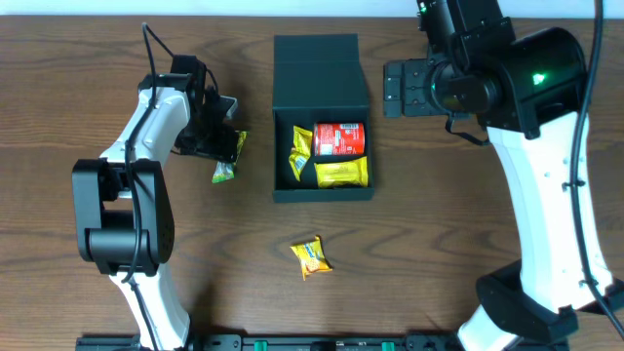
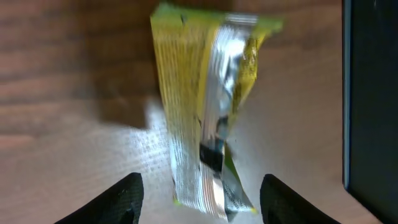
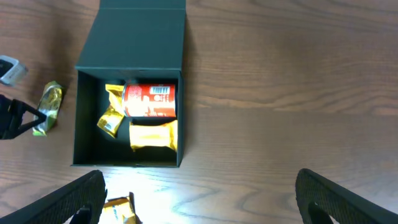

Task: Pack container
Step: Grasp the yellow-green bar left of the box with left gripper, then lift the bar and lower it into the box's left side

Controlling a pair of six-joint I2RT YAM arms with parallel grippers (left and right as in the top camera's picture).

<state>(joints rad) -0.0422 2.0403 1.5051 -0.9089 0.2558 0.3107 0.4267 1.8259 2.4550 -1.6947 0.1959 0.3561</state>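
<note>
While the container [image 1: 319, 70] sits in the middle of the counter [image 1: 439, 244] with its flap lid laid open away from me, I judge the packing about half done. Inside it I see a red can [image 1: 339, 138] lying on its side, a yellow packet [image 1: 341, 174] just in front of the can, and another yellow packet [image 1: 300, 154] tucked against the left wall.

Two items are not yet in. A green-and-yellow packet [image 2: 199, 106] lies on the counter just left of the container, and a small yellow packet [image 1: 312, 256] rests alone on the near side of the box, apart from it.

My left end effector [image 2: 202, 202] is spread wide with the green-and-yellow packet's near end between the fingers, neither finger touching it, so the grasp has not been made. My right end effector [image 3: 199, 186] hangs to the right of the container, also spread wide and carrying nothing.

Closing the lid looks like the last step, once both loose packets are inside.
</note>
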